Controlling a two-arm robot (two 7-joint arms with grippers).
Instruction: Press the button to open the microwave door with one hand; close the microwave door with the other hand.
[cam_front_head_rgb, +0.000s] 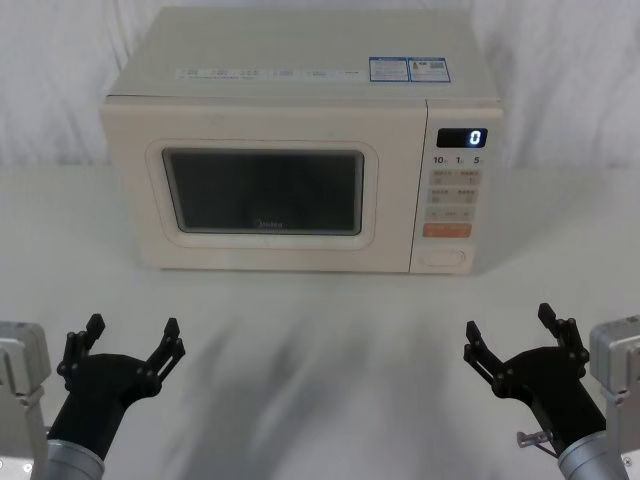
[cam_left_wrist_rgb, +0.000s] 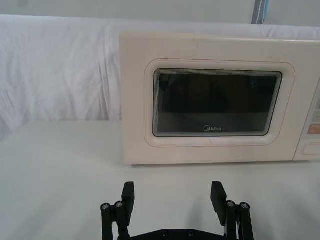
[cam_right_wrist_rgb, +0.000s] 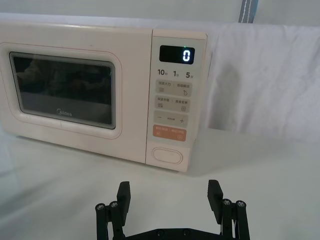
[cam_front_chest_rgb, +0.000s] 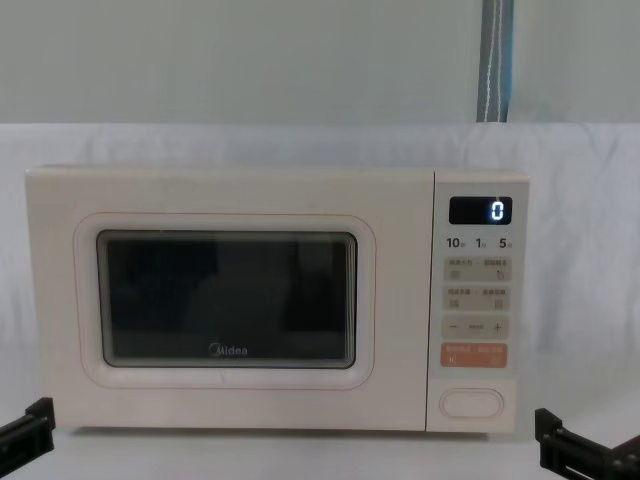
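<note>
A cream microwave stands at the back of the white table. Its door (cam_front_head_rgb: 265, 195) (cam_left_wrist_rgb: 215, 105) (cam_right_wrist_rgb: 62, 92) (cam_front_chest_rgb: 225, 300), with a dark window and a Midea logo, is closed flush with the body. The wide pill-shaped button (cam_front_head_rgb: 445, 257) (cam_right_wrist_rgb: 168, 155) (cam_front_chest_rgb: 472, 402) (cam_left_wrist_rgb: 312, 149) sits at the bottom of the control panel, under an orange key. My left gripper (cam_front_head_rgb: 130, 345) (cam_left_wrist_rgb: 173, 197) is open, low at the front left, well short of the door. My right gripper (cam_front_head_rgb: 512, 335) (cam_right_wrist_rgb: 169, 194) is open at the front right, in line with the button and apart from it.
The control panel (cam_front_head_rgb: 456, 195) shows a lit display reading 0 above small pale keys. White cloth hangs as a backdrop. Bare table lies between both grippers and the microwave front.
</note>
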